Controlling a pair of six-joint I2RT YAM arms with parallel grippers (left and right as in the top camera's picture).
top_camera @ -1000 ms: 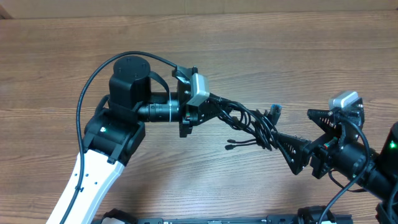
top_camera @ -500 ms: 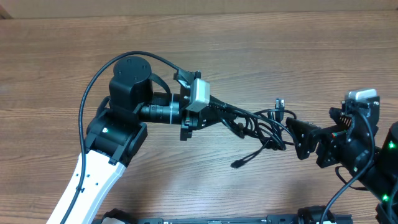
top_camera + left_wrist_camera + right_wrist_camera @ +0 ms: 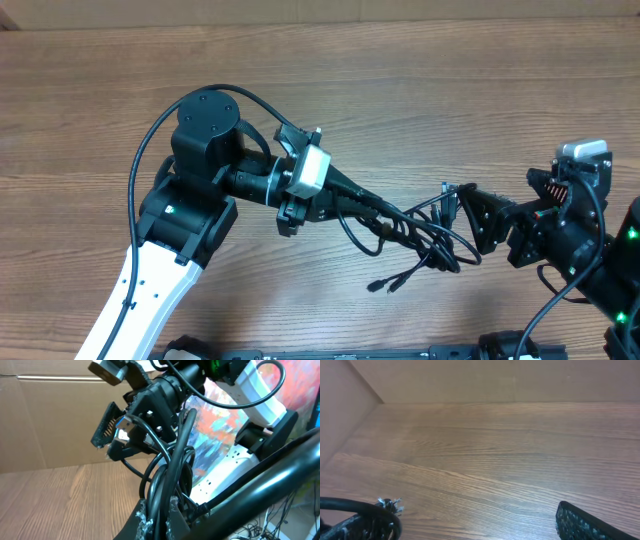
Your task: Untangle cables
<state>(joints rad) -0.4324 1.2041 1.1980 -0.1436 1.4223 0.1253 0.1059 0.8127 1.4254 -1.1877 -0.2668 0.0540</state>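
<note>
1. At the centre of the overhead view: left gripper, pointing toward the right of the frame, jaws closed tight on the cables.
2. Stretching from that grip toward right-centre: the cables, bunched in one black tangle of loops over the wooden table. Cannot tell whether any part rests on the wood.
3. Trailing out below the tangle at lower centre: two loose plug ends, close together.
4. Standing upright at the tangle's right end: at least two more plugs.
5. At the right of the overhead view: right gripper, jaws spread as wide as they go, gripping nothing. Nearer finger just beside the right end of the tangle; touching or apart, cannot tell.
6. In the left wrist view, bottom centre: several cords pinched between the two closed fingers, rising in overlapping loops toward the upper middle of the frame. Behind them, upper left: the right gripper's ribbed finger pad, with a pale plug just beside it, and a cardboard wall further back.
7. In the right wrist view: one finger in the lower left corner, the other in the lower right, set wide apart, only bare wood between them.
</note>
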